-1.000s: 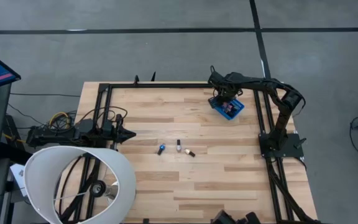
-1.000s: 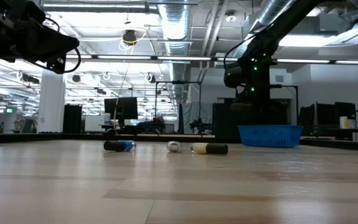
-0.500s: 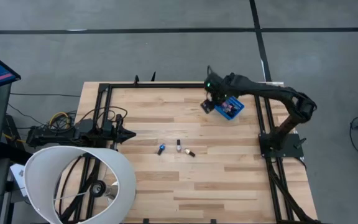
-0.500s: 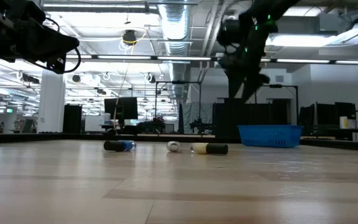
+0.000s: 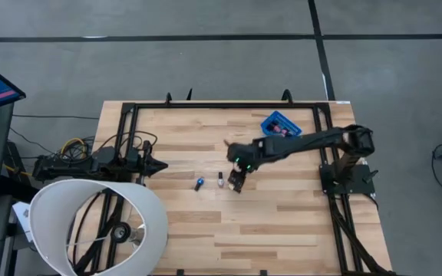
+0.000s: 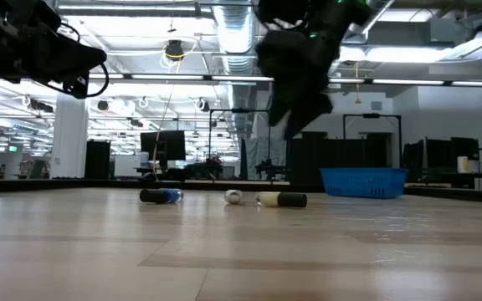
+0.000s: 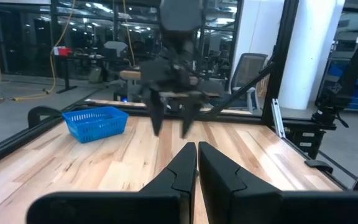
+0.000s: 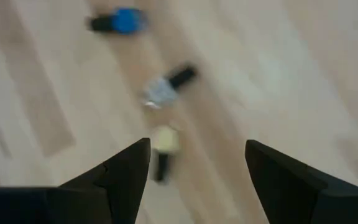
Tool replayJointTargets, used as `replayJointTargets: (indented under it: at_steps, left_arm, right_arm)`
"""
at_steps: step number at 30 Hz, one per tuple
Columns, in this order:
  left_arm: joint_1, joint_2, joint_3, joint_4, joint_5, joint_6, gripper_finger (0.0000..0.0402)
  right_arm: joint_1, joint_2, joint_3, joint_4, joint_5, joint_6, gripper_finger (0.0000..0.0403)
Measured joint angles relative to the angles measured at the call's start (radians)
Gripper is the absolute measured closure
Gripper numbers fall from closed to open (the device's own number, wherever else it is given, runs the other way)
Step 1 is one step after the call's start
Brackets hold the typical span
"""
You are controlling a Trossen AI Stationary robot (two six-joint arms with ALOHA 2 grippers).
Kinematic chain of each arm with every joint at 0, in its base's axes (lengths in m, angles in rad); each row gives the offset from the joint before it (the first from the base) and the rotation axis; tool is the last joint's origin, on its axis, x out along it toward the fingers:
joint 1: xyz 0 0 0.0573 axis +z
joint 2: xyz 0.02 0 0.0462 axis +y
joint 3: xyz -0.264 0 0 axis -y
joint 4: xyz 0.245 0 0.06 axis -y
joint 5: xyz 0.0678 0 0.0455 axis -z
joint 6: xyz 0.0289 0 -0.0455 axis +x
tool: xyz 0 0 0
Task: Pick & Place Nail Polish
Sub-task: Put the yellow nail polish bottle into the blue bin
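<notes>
- R claw [image 5: 236,178] hangs over mid tabletop [image 5: 282,222], fingers spread wide, nothing in it. From my right wrist cam both fingers [image 8: 126,171] frame bare wood with a bottle between them.
- Target as I read it: the pale bottle w/ dark cap [image 8: 162,151], lying flat on the wood right under the claw, close to the left finger in the gap, well below the tips.
- Its long axis runs along the gap, not across it, so the fingers would close on its sides. Looks OK for a straight drop, my call.
- Two more lie flat past it in a rough row: clear bottle w/ dark cap [image 8: 166,84] just beyond, blue bottle [image 8: 118,21] farther out. In the low view all three sit in a line, blue bottle [image 6: 159,196] at one end.
- Blue bin [image 5: 280,124] is at the far right corner, well apart from the row; carry goes back that way.
- L claw [image 7: 191,163] parked at the left edge, fingers nearly touching, empty. R arm is far nearer, so R takes it.
</notes>
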Motion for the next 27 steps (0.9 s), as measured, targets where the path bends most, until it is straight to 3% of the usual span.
replayJointTargets:
  at_steps: [15,27]
  left_arm:
    - [0.0,0.0,0.0,0.043,0.001,0.0,0.039]
    - [0.0,0.0,0.0,0.042,0.001,0.0,0.039]
  right_arm:
    - [0.095,0.192,0.016,0.056,-0.016,0.033,0.0148]
    - [0.086,0.213,0.029,0.078,0.013,0.011,0.0148]
